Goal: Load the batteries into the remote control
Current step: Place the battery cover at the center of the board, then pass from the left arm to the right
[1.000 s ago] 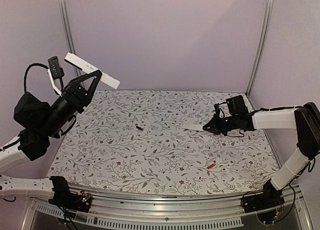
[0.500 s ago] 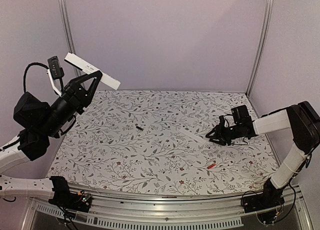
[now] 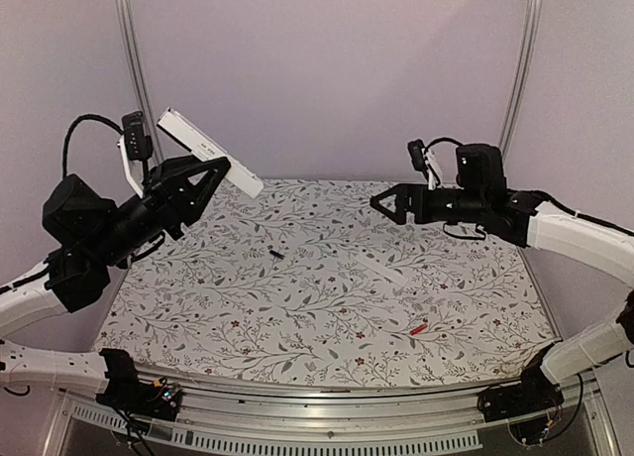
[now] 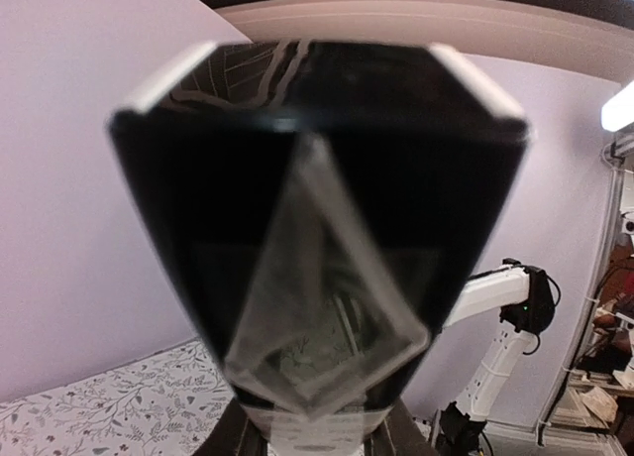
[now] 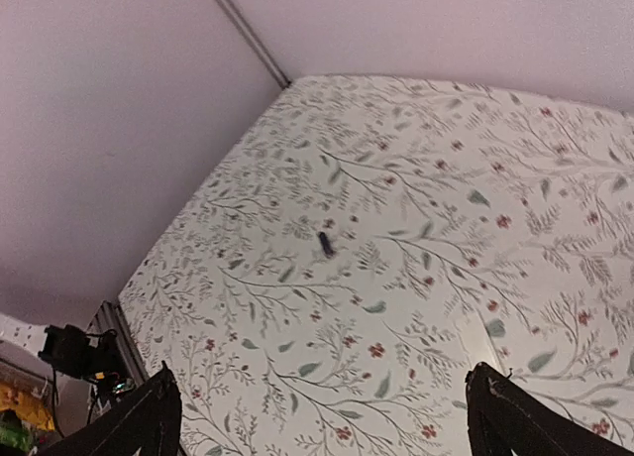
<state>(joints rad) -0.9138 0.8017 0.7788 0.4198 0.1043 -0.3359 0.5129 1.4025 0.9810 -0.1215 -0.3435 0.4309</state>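
We log the right gripper point(image 3: 381, 203) risen to two o'clock, jaws spread, free for the short black cylindrical battery point(image 3: 276, 252); left gripper point(image 3: 203, 173) pinches slim white remote control bar point(image 3: 208, 151).

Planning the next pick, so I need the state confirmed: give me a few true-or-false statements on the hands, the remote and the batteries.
1. The left hand holds the remote control up off the table. True.
2. The right hand is shut on the black battery. False: it is open and empty; that battery lies on the table.
3. The red-orange battery lies on the table, on the right arm's side. True.
4. Both batteries sit inside the remote control. False: both lie loose on the table.
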